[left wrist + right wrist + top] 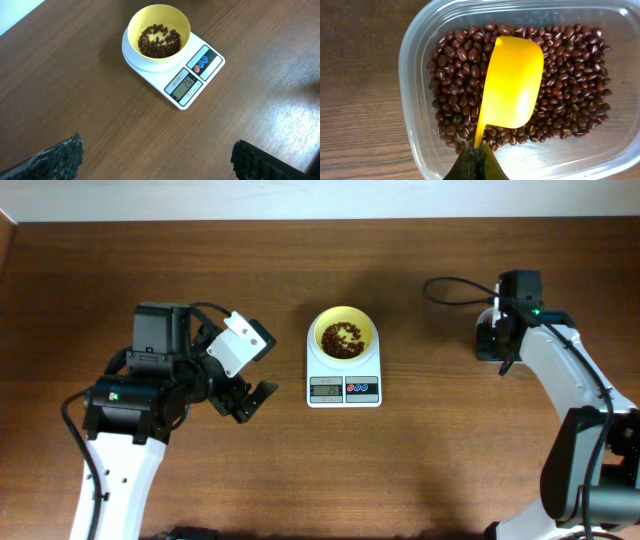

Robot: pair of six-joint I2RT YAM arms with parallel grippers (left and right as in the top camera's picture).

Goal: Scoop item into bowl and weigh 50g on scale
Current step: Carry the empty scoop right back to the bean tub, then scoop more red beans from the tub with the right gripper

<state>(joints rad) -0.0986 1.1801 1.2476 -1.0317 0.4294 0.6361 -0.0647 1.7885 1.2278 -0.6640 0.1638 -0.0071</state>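
Note:
The pale yellow bowl (344,336) sits on the white scale (344,388) at the table's middle and holds a small heap of dark red-brown beans (342,338). Bowl (159,36), beans (159,41) and scale (194,79) also show in the left wrist view. My left gripper (252,402) is open and empty, left of the scale; its fingertips (157,159) frame bare table. My right gripper (476,162) is shut on the handle of a yellow scoop (512,82), whose head lies on the beans (570,85) in a clear tub (415,95).
The clear tub is mostly hidden under my right gripper (500,340) at the table's right in the overhead view. A black cable (450,288) loops beside it. The wooden table (200,280) ends at a pale wall along the far edge.

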